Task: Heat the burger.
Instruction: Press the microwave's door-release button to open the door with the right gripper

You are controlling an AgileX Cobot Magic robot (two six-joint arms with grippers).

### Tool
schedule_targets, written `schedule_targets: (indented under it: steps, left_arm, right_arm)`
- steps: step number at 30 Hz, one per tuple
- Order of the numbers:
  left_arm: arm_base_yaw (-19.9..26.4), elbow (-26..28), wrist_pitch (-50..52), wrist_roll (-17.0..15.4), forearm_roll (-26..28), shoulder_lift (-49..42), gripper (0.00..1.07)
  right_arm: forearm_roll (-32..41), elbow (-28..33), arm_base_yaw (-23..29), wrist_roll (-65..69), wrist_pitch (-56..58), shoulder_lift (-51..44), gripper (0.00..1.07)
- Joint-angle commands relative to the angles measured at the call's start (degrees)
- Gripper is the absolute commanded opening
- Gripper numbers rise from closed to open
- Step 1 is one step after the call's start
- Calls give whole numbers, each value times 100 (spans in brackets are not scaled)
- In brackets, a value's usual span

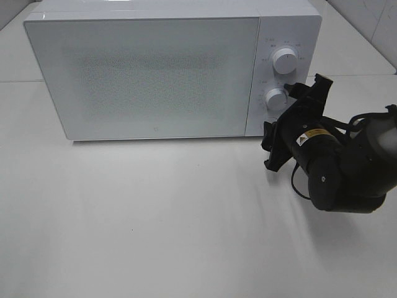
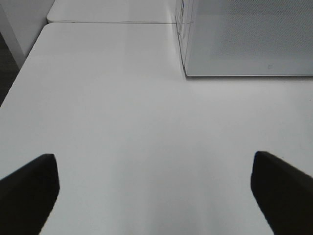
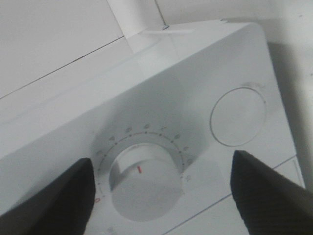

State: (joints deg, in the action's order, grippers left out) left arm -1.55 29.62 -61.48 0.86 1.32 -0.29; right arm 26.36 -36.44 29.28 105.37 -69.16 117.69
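Observation:
The burger is hidden from every view. The white microwave [image 1: 149, 68] stands with its door shut. My right gripper [image 1: 286, 108] is at the control panel, in front of the lower knob [image 1: 276, 98]. In the right wrist view the gripper [image 3: 161, 196] is open, and the dark fingers [image 3: 58, 200] stand on either side of that knob [image 3: 144, 183] with a gap on each side. The knob's red mark points away from the camera. My left gripper [image 2: 156, 196] is open over the bare table [image 2: 122, 122], holding nothing. It does not show in the exterior high view.
The upper knob [image 1: 285, 60] sits above the lower one on the panel. The microwave's front corner [image 2: 188, 68] appears in the left wrist view. The white table [image 1: 155, 217] stretches in front of the microwave, and a tiled wall [image 1: 381, 25] is at the back right.

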Motion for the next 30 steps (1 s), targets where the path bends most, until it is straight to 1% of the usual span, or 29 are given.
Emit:
schedule_targets:
  steps: [1,3,6,11,14,15,17,18,19,20,21,22,23,24,25,26,27,28,29,30]
  left_arm:
    - [17,6,6,-29,11,-80,101]
    - [17,6,6,-29,11,-80,101]
    - [17,6,6,-29,11,-80,101]
    - [17,6,6,-29,11,-80,101]
    - [17,6,6,-29,11,-80,101]
    - [17,6,6,-29,11,-80,101]
    - [17,6,6,-29,11,-80,101]
    - [17,6,6,-29,11,-80,101]
    - [17,6,6,-29,11,-80,101]
    - [17,6,6,-29,11,-80,101]
    - [17,6,6,-29,11,-80,101]
    - [17,6,6,-29,11,-80,101]
    - [17,6,6,-29,11,-80,101]
    - [17,6,6,-29,11,-80,101]
    - [17,6,6,-29,11,-80,101]
    - [17,6,6,-29,11,-80,101]
    - [17,6,6,-29,11,-80,101]
    - [17,6,6,-29,11,-80,101]
    - [17,6,6,-29,11,-80,101]
    - [17,6,6,-29,11,-80,101]
  right_arm:
    - [-6,109,-17,235,-871,-29,76]
    - [6,309,-17,315,-1249,-74,76]
    - [11,361,-17,315,-1266,-115,76]
    - [109,710,-11,189,-1295,-476,76]
    - [109,768,-11,160,-1295,-533,76]
    - [109,905,-11,143,-1295,-699,76]
    - [109,963,-11,115,-1295,-791,76]
    - [109,1112,11,-80,-1295,-980,76]
    - [120,1312,74,-607,-1295,-1220,76]
    - [120,1312,74,-607,-1295,-1220,76]
    - [92,1415,74,-905,-1295,-1329,76]
    - [-17,1616,132,-1770,-1295,-1644,76]
    - [-17,1616,132,-1770,-1295,-1644,76]
    - [-63,1702,143,-2131,-1295,-1828,76]
    - [-212,1891,143,-2985,-1278,-2206,76]
    - [-212,1891,143,-2985,-1278,-2206,76]
    - [-361,2097,143,-3644,-1249,-2624,76]
    - [-361,2097,143,-3644,-1249,-2624,76]
    - [-453,2194,143,-3982,-1232,-2865,76]
    - [-590,2372,143,-4595,-1169,-3317,76]
